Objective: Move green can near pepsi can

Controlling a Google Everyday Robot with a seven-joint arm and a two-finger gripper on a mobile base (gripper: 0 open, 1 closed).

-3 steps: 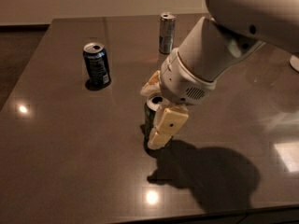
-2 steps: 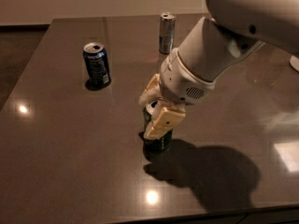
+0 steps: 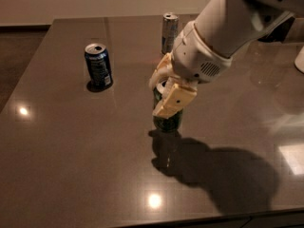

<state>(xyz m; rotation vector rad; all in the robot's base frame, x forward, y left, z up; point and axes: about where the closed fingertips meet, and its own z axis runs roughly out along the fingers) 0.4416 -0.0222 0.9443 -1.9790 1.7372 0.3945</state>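
Slippage is the first worry. The end effector (image 3: 166, 90) is clenched on the upper part of the green can (image 3: 167, 121), near the middle of the surface (image 3: 71, 151), and only the can's lower half shows below the cream fingers (image 3: 175, 99). The can looks to be held just clear of the surface, though the dark reflection beneath it makes that hard to confirm. With so high a grip on a smooth round body, a quick sideways swing could tilt it or let it slide out.

The pepsi can (image 3: 98, 65) stands upright, well apart to the far left. Arriving there too low or too fast could knock it over, and the bulky wrist may hide the closing gap. A slim silver can (image 3: 169, 32) stands farther back, just behind the arm, and a path that bows toward the far side could brush it. Letting go from any height risks the green can toppling.
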